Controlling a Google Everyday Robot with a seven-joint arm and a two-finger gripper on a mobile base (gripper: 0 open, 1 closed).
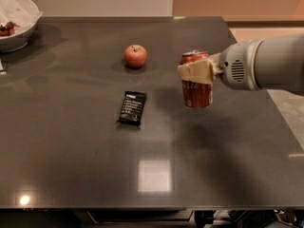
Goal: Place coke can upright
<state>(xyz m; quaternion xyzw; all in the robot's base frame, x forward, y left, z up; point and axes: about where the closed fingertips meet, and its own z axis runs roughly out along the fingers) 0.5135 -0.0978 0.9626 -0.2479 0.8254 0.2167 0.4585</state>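
The red coke can (196,91) stands upright in my grasp, silver top up, over the right part of the dark table (71,151). Its base hangs clear of the tabletop. My gripper (195,71) reaches in from the right and is shut on the can's upper half, with one cream-coloured finger (197,72) across its front. The grey arm (266,64) runs off the right edge.
A red apple (135,56) sits left of the can, farther back. A flat black wrapped bar (132,108) lies left of the can, nearer me. A white bowl (16,20) with red food stands at the back left corner. The table's right edge is close behind the arm.
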